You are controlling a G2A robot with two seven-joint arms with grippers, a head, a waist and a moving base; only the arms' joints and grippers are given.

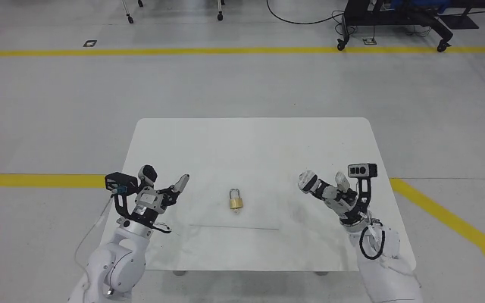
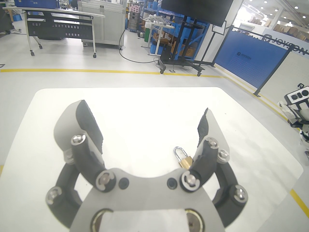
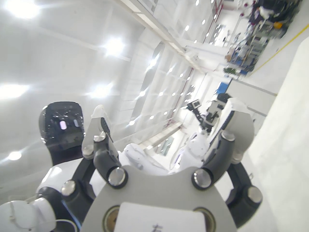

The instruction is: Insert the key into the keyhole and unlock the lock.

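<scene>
Padlock (image 1: 236, 200) made of yellow brass, with a shiny silver loop, lies flat on the white tabletop (image 1: 250, 144). It sits about halfway between the left and right edges, closer to the near edge than the far one. Its loop points toward the far edge.

The left gripper (image 1: 165, 179) is over the near left part of the tabletop, well apart from the padlock. In the left wrist view the left gripper (image 2: 143, 112) has its jaws spread wide, with nothing between them. One dark finger link hides a corner of the padlock (image 2: 184, 157).

The right gripper (image 1: 323, 182) is over the near right part, on the other side of the padlock. In the right wrist view the right gripper (image 3: 166, 112) is tipped sideways. Its jaws are wide apart too, and they hold and touch nothing.
</scene>
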